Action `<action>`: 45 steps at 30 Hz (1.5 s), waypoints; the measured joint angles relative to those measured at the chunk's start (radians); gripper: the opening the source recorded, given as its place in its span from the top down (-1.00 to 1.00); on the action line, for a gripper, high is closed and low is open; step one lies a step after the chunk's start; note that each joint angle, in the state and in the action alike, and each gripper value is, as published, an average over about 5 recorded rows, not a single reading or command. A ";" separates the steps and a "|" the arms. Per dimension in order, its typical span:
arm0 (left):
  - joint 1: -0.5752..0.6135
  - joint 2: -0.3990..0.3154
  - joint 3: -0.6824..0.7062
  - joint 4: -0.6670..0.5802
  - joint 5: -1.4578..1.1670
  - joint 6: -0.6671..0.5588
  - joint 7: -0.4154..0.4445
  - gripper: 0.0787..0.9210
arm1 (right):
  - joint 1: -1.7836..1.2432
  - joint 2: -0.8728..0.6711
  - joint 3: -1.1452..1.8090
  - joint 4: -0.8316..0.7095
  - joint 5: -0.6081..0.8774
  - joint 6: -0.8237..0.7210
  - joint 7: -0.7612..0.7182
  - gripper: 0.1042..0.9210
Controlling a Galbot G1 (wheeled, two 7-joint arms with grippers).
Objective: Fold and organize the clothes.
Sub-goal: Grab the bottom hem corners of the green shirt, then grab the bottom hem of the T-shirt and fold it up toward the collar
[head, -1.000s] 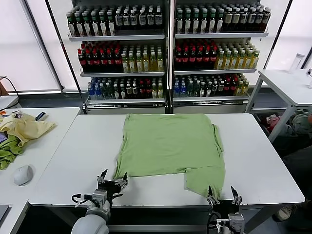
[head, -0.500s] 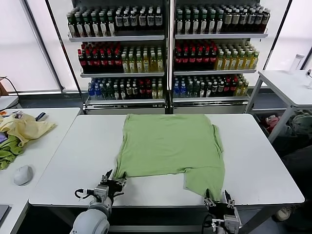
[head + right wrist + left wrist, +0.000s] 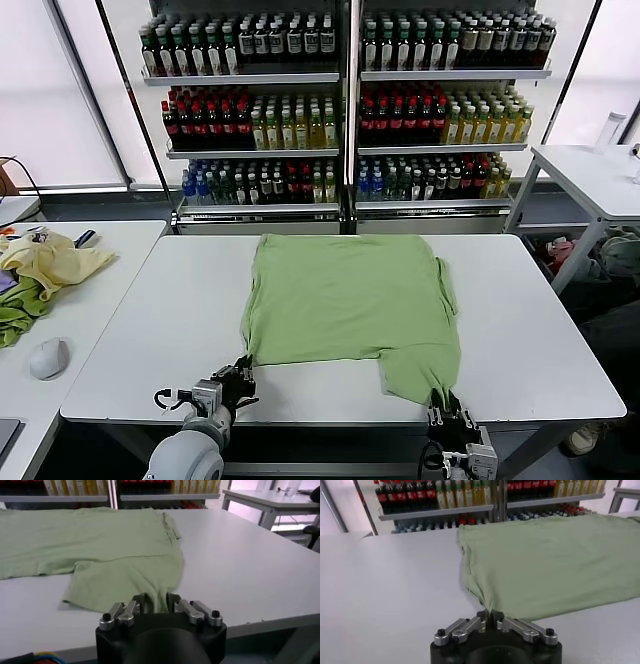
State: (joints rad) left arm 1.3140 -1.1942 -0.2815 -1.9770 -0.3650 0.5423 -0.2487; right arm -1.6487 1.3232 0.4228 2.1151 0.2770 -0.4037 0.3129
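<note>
The clothes are one light green shirt [image 3: 350, 300] spread flat on the white table [image 3: 150, 330], plain side up; no collar or print shows. At the shirt's near left corner, my left gripper [image 3: 238, 378] is shut on the hem, which bunches between its jaws in the left wrist view [image 3: 490, 615]. My right gripper [image 3: 448, 412] sits at the table's front edge, still closing on the shirt's near right corner; there the fabric [image 3: 125, 565] gathers into folds between its fingers [image 3: 156, 602].
Shelves of bottles [image 3: 345, 100] stand behind the table. A side table on the left holds a pale yellow garment [image 3: 50, 262], a darker green cloth [image 3: 18, 315] and a white mouse [image 3: 47, 357]. Another white table [image 3: 590, 170] stands at the right.
Both grippers came down onto the shirt's near corners; the left went from open to shut on the fabric, and the right is still closing. The shirt's near edges are now slightly pinched and drawn toward the grippers.
</note>
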 measured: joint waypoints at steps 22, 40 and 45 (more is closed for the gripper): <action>-0.025 0.063 -0.010 -0.077 -0.097 -0.095 -0.007 0.95 | 0.112 -0.150 0.087 0.027 0.094 0.104 -0.086 0.92; -0.227 0.083 0.085 0.079 -0.149 -0.118 -0.023 0.95 | 0.407 -0.245 0.015 -0.152 0.145 0.109 -0.096 0.92; -0.286 0.073 0.111 0.137 -0.135 -0.130 -0.033 0.95 | 0.485 -0.247 -0.018 -0.218 0.139 0.111 -0.101 0.92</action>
State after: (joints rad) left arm 1.0279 -1.1214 -0.1709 -1.8403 -0.4999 0.4123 -0.2819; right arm -1.1636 1.0764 0.4043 1.8967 0.4156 -0.2931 0.2120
